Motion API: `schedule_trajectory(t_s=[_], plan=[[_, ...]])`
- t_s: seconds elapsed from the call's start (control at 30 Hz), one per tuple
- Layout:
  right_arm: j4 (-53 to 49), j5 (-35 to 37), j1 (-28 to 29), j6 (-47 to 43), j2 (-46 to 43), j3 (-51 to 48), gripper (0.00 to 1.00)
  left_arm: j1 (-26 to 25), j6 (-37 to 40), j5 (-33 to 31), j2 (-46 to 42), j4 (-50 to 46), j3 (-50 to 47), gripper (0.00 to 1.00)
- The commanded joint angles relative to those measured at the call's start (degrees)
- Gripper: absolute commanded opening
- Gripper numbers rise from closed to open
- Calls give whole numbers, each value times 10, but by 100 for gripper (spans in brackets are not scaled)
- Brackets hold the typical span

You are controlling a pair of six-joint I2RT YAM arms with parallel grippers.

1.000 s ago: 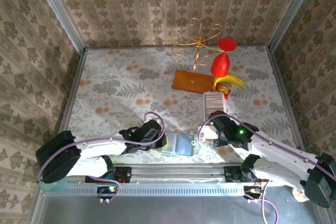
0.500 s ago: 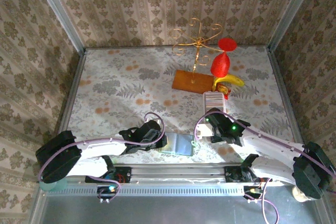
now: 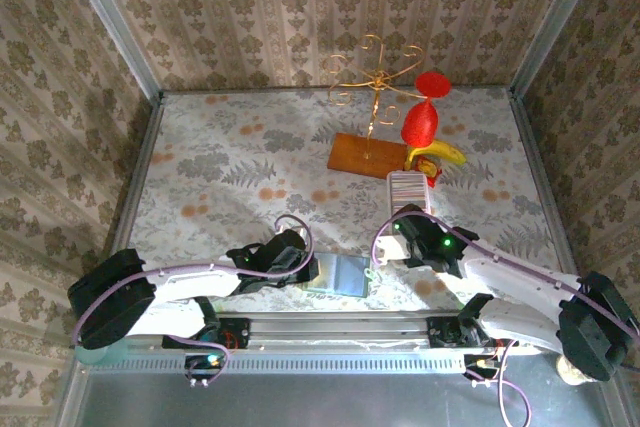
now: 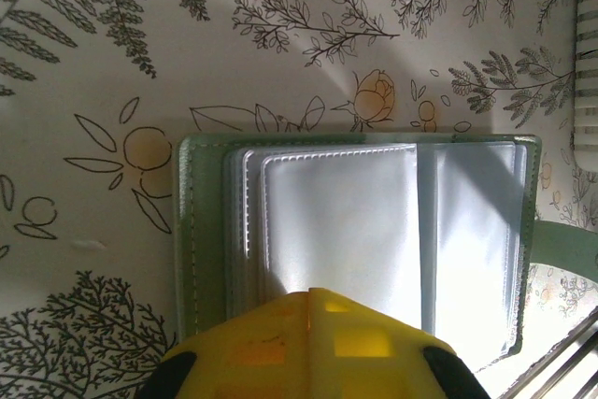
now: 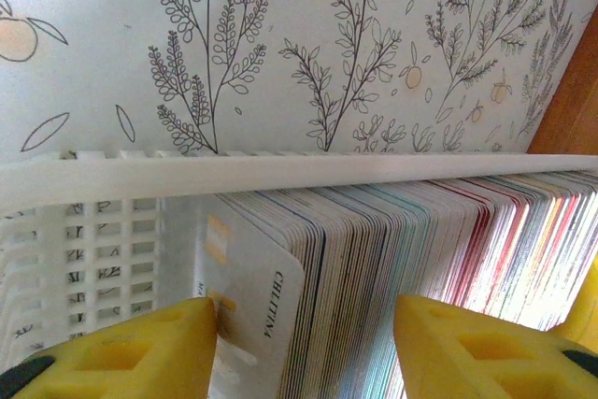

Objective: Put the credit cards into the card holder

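Note:
The card holder (image 3: 343, 274) lies open near the table's front edge, grey-green with clear pockets (image 4: 336, 221). My left gripper (image 4: 310, 294) is shut, its yellow tips over the left side of the holder's pockets. The credit cards (image 5: 392, 249) stand on edge, packed in a long white ribbed tray (image 5: 280, 173). My right gripper (image 5: 304, 324) is over the tray's near end (image 3: 405, 237), jaws apart and straddling part of the stack. Its left finger (image 5: 140, 348) touches the front card, a pale one printed "CHLITINA". The right finger (image 5: 486, 343) sits further along the stack.
Behind the tray (image 3: 393, 197) lie a brown wooden board (image 3: 367, 155), a gold wire stand (image 3: 375, 77), a red object (image 3: 420, 122) and a yellow banana (image 3: 440, 154). Patterned walls close the table on three sides. The flowered cloth stretches away to the left.
My right gripper's jaws have narrowed around the cards and the arm has shifted slightly left at the tray's near end. The left gripper has stayed shut on the holder.

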Motion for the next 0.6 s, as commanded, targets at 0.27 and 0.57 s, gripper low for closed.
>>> schedule_trajectory(t_s=[0.27,0.57], plan=[[-20,13,-4,-8,-18,16,35,-12,-8,-3,12,-35,-12,0],[-30,5,-3,1,-33,25,22,-16,-14,-7,10,-35,-15,0]])
